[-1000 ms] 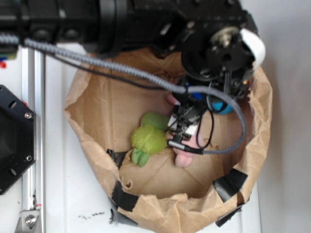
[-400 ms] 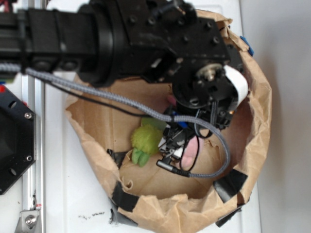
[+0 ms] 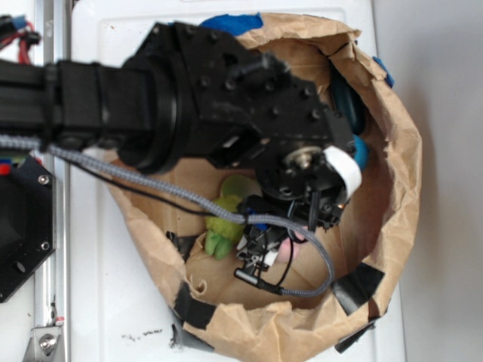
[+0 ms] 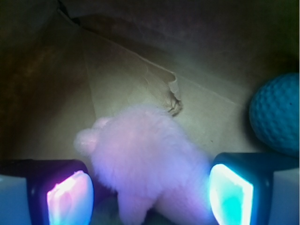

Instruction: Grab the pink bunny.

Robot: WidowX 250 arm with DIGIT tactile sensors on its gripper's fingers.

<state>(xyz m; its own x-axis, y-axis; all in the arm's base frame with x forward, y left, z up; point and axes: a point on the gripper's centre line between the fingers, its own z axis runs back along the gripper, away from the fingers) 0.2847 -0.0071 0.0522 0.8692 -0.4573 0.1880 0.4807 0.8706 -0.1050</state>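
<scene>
Paper bag (image 3: pixel 392 151): brown, crumpled, rolled open at the rim, patched with black tape (image 3: pixel 357 285) along the lower edge; it sits on the white surface (image 3: pixel 98 286).
Green plush toy (image 3: pixel 220 226): fuzzy, inside the bag, left of centre.
Blue ball (image 4: pixel 276 112): knitted, on the bag floor at the right in the wrist view.
Metal rail (image 3: pixel 51 249): runs along the left side.

The black robot arm (image 3: pixel 226 105) now reaches lower and further left across the brown paper bag (image 3: pixel 392 151) than one second earlier. The gripper (image 4: pixel 150 192) sits deeper inside. The pale pink plush bunny (image 4: pixel 145 159) shows less in the exterior view, mostly covered. The blue knitted ball (image 3: pixel 361 153) is now exposed.
</scene>
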